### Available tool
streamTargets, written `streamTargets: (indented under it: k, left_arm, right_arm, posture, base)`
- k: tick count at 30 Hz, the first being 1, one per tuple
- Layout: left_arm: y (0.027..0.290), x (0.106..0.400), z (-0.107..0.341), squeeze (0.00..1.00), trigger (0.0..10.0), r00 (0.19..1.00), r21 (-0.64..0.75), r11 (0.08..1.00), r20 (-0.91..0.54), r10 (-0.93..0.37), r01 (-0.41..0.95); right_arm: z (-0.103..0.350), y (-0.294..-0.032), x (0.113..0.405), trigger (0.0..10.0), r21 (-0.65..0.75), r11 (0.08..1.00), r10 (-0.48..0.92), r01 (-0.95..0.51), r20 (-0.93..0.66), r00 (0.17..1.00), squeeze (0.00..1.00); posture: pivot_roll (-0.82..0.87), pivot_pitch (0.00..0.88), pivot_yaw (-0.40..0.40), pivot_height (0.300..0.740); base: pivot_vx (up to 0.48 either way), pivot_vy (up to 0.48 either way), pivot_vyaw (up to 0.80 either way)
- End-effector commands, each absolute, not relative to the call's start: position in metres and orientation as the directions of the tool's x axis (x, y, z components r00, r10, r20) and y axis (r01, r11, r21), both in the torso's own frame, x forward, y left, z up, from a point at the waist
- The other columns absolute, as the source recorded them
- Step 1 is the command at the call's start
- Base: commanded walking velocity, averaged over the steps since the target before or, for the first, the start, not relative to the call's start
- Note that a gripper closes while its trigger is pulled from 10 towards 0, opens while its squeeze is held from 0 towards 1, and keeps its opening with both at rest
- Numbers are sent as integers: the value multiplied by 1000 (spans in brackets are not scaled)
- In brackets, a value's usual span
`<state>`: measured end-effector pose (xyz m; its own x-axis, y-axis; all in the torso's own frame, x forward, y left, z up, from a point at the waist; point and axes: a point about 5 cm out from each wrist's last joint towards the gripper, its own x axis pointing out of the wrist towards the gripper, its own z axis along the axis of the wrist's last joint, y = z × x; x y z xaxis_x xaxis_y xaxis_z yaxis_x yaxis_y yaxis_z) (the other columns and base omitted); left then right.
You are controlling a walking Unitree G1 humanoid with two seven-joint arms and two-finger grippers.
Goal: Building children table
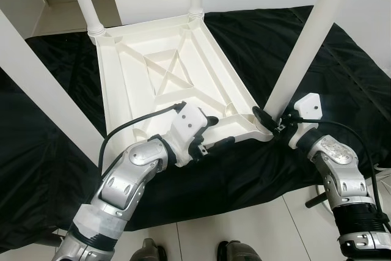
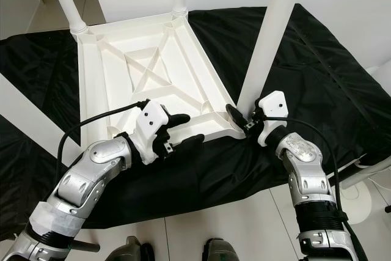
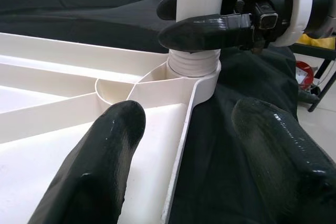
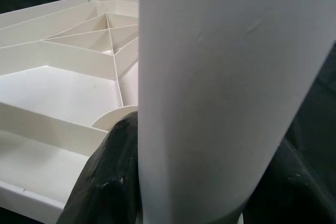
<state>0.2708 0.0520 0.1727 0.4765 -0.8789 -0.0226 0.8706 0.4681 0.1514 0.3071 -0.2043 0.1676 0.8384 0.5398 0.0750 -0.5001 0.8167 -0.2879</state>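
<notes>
Both arms are built of silver metal segments with rounded, brushed joint housings. Behind the jaws of the left gripper [image 1: 215, 131] sits a white angular plastic block, and a black cable loops from that block back toward the forearm. The left upper arm carries a band of pale grey wrap. The right gripper [image 1: 267, 118] has the same white housing behind its jaws, with a thin black cable arcing back to a black ribbed cuff. The fingers [image 3: 100, 166] are glossy black, thick and rounded. Two dark rounded shapes below are possibly the robot's feet [image 1: 149, 251].
</notes>
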Motion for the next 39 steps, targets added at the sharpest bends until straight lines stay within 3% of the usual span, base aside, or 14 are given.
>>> streamTargets:
  k: [1, 12, 14, 19, 22, 27, 31, 32, 33, 39]
  left_arm:
    - [51, 270, 173, 0, 10000, 470, 156, 460, -32, -882, 874]
    - [53, 275, 174, 0, 10000, 507, 155, 498, -21, -862, 853]
    - [55, 277, 175, 0, 10000, 518, 155, 510, -20, -855, 846]
    - [56, 278, 175, 0, 10000, 524, 157, 515, -19, -852, 843]
    - [57, 280, 176, 0, 10000, 534, 160, 525, -14, -846, 836]
    - [58, 278, 176, 0, 10000, 539, 158, 531, -12, -842, 832]
    - [59, 278, 177, 0, 10000, 543, 154, 536, -9, -839, 830]
    - [59, 278, 177, 0, 10000, 544, 155, 536, -9, -839, 830]
    - [58, 279, 177, 0, 10000, 545, 156, 537, -8, -838, 829]
    - [58, 279, 178, 0, 10000, 548, 159, 541, -3, -836, 826]
  right_arm:
    - [157, -202, 305, 10000, -294, 820, 523, -492, 34, 852, 0]
    - [151, -185, 301, 10000, -235, 925, 325, -298, 84, 942, 0]
    - [151, -169, 298, 10000, -162, 975, 174, -154, 119, 977, 0]
    - [150, -161, 296, 10000, -132, 988, 102, -85, 123, 987, 0]
    - [148, -141, 292, 10000, -53, 998, -23, 30, 129, 991, 0]
    - [149, -125, 290, 10000, -36, 999, -4, 9, 128, 992, 0]
    - [151, -126, 288, 10000, -46, 999, -7, 13, 131, 991, 0]
    - [153, -129, 288, 10000, -45, 999, -13, 20, 141, 990, 608]
    - [154, -130, 288, 10000, -35, 999, 10, -4, 156, 988, 1000]
    - [160, -133, 284, 10000, -26, 999, 48, -44, 190, 981, 1000]
  posture:
    - [-112, 96, 33, 740]
    - [-116, 100, 26, 740]
    - [-119, 99, 26, 740]
    - [-119, 100, 26, 740]
    - [-113, 99, 21, 740]
    - [-105, 99, 19, 740]
    - [-105, 99, 18, 740]
    - [-104, 96, 16, 740]
    - [-104, 94, 15, 740]
    - [-104, 93, 14, 740]
  base:
    - [0, 0, 0]
    - [0, 0, 0]
    - [0, 0, 0]
    - [0, 0, 0]
    - [0, 0, 0]
    - [0, 0, 0]
    - [0, 0, 0]
    - [0, 0, 0]
    - [0, 0, 0]
    - [0, 0, 0]
